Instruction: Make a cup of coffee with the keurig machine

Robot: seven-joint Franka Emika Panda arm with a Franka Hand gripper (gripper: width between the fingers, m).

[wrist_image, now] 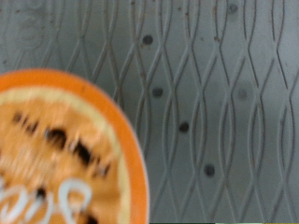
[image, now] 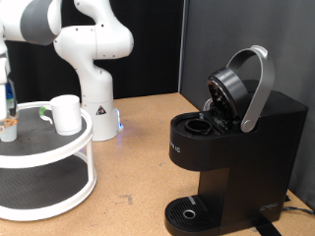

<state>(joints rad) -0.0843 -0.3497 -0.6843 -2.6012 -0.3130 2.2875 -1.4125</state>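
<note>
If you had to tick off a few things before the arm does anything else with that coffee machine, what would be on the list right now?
1. Keurig machine lid raised, pod chamber exposed: ok.
2. Pod already in the chamber: no, the opening looks dark.
3. White mug upright on the top tier of the round shelf: ok.
4. Mug under the spout on the drip tray: not ok, the tray is bare.
5. Gripper at the exterior view's left edge, above the shelf: ok; grip cannot tell.
6. Orange-rimmed pod top fills part of the wrist view, close under the hand: ok.
</note>
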